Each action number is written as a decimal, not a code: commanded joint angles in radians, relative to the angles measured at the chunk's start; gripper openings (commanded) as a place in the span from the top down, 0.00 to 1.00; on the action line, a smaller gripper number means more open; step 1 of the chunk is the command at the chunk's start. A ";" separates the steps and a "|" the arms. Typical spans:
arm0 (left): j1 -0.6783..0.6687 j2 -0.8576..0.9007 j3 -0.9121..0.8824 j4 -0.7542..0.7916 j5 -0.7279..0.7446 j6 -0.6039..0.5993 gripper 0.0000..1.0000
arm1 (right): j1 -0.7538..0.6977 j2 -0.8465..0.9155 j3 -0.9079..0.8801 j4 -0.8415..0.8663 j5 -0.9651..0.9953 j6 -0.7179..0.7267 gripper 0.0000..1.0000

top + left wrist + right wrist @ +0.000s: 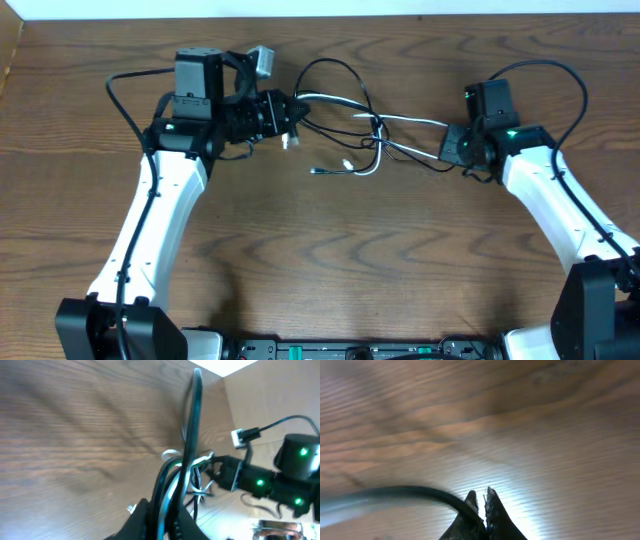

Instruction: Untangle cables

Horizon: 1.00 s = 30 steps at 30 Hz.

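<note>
The black cable (pixel 345 66) and the white cable (pixel 410 121) hang stretched and crossed between my two grippers over the back middle of the table, knotted near the centre. My left gripper (pixel 291 110) is slightly open around both cords; in the left wrist view the black cable (pixel 192 435) and the white cable (pixel 171 491) run out from between its fingers (pixel 170 517). My right gripper (pixel 450 146) is shut at the other end; the right wrist view shows its fingers (pixel 481 505) pinching the black cable (pixel 410 492). A white plug end (pixel 345 165) hangs in the air from the held cables.
The wooden table (pixel 330 260) runs to a white wall at the back edge. A small silver camera (pixel 262 60) sticks up by the left arm. The right arm with green lights (pixel 280 480) shows in the left wrist view.
</note>
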 commanded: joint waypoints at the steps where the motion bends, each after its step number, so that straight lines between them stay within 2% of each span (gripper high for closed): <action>1: 0.053 -0.021 0.011 -0.038 -0.050 0.064 0.56 | -0.089 0.006 -0.012 -0.011 0.038 -0.057 0.99; 3: 0.042 -0.020 0.011 -0.090 -0.050 0.124 0.38 | -0.104 0.002 -0.012 0.016 -0.126 -0.128 0.99; 5: 0.027 -0.020 0.010 -0.140 -0.050 0.190 0.30 | -0.106 -0.005 -0.012 0.050 -0.316 -0.206 0.99; 9: -0.016 -0.020 0.010 -0.199 -0.050 0.275 0.27 | -0.079 -0.051 -0.012 0.113 -0.556 -0.259 0.99; 14: -0.077 -0.020 0.010 -0.151 -0.048 0.276 0.26 | -0.020 -0.177 0.009 0.230 -0.883 -0.290 0.99; 16: -0.098 -0.020 0.010 -0.116 -0.048 0.267 0.26 | -0.016 -0.227 0.019 0.284 -0.958 -0.246 0.99; 19: -0.123 -0.020 0.010 -0.052 -0.046 0.224 0.22 | -0.015 -0.295 0.023 0.362 -0.968 -0.140 0.99; 24: -0.158 -0.020 0.010 0.044 -0.046 0.163 0.21 | -0.008 -0.366 0.023 0.275 -0.681 0.019 0.99; 30: -0.190 -0.020 0.010 0.116 -0.046 0.163 0.20 | 0.022 -0.392 0.056 0.276 -0.740 0.018 0.99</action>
